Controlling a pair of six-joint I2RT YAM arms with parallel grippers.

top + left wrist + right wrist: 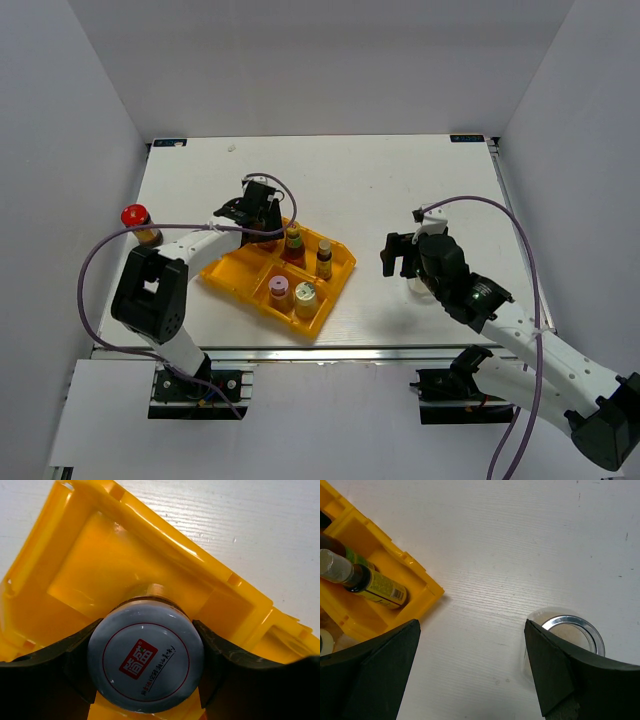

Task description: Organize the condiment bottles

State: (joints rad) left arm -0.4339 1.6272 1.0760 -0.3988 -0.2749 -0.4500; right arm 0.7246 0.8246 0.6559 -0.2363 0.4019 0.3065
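Overhead view: a white table (380, 180) with 2 robot arms.

At the far left edge, a small red-capped bottle (135, 217) stands alone, well apart from everything else.

Next, your left claw (146, 652) is partly closed on a silver-capped bottle (146, 662). 1 finger presses each side of the cap, and the bottle hangs over a bare compartment at the far end of a yellow tray (232, 270). You cannot tell whether its base touches the tray floor. The lid is smooth and round, so it could probably twist or slip in this hold. Treat the bottle as rigid and breakable.

4 more stand upright in the tray:
- a dark bottle (293, 243) with a red label
- a yellow-capped bottle (324, 257)
- a pink-capped jar (279, 290)
- a pale-green-capped jar (305, 293)

To the right, your right claw (471, 635) has its fingers spread fully wide and holds nothing. It hovers just beside a clear glass jar (570, 635) on the table, which its right finger partly hides in the wrist view. That jar looks wide, stiff, slick and fragile. It is likely best taken squarely across its body.
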